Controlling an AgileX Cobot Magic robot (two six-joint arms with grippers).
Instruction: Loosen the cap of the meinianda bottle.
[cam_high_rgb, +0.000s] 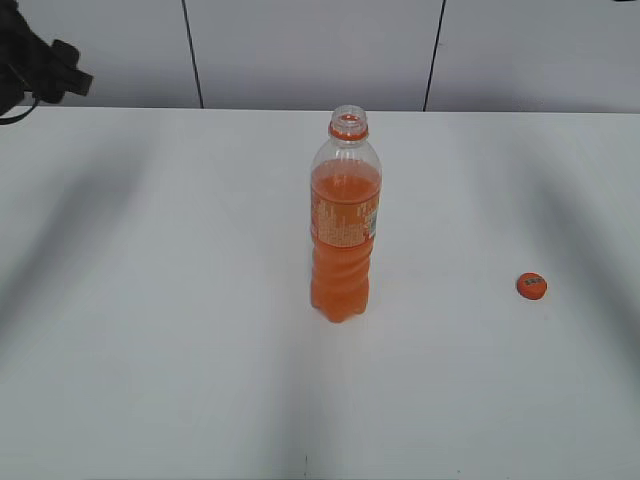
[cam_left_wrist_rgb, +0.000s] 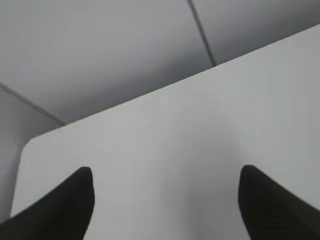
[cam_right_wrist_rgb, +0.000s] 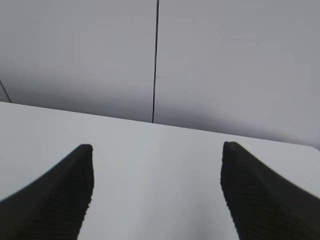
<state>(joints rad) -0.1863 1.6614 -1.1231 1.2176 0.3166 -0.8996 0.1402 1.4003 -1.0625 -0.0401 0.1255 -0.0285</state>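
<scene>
- White table under everything; grey panelled wall behind; part of a dark arm at far left, well away from the bottle.
- Meinianda bottle upright mid-table, mouth uncapped, orange drink inside, orange label band and neck ring.
- Cap flat on the table, well right of the bottle.
- Left gripper spread wide, holding nothing.
- Right gripper likewise spread, holding nothing.

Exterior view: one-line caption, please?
Meinianda bottle stands upright and uncapped on the white table; its cap lies apart, to its right.
</scene>
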